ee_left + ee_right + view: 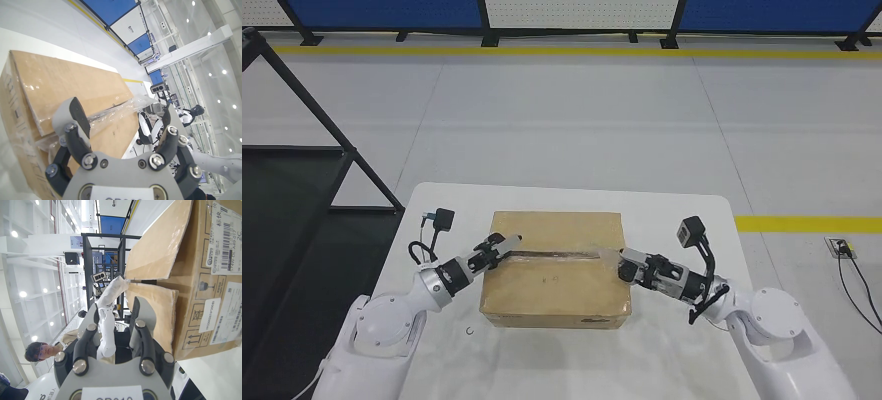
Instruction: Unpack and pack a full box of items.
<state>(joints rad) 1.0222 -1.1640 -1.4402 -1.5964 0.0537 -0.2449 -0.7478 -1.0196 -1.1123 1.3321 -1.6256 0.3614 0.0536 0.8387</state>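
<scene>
Looks like a large robotics lab or test hall, not a home or shop. Around the white table (442, 200), wide pale polished floor (592, 120). Far beyond the table, a yellow floor line (542, 50) in front of blue and white partition panels (382, 12). Just beside the table, a black metal frame (332, 150). Near the table, a floor socket with cable (839, 246). High above and away from the table, white ceiling beams and rows of ceiling spotlights (224, 72).
</scene>
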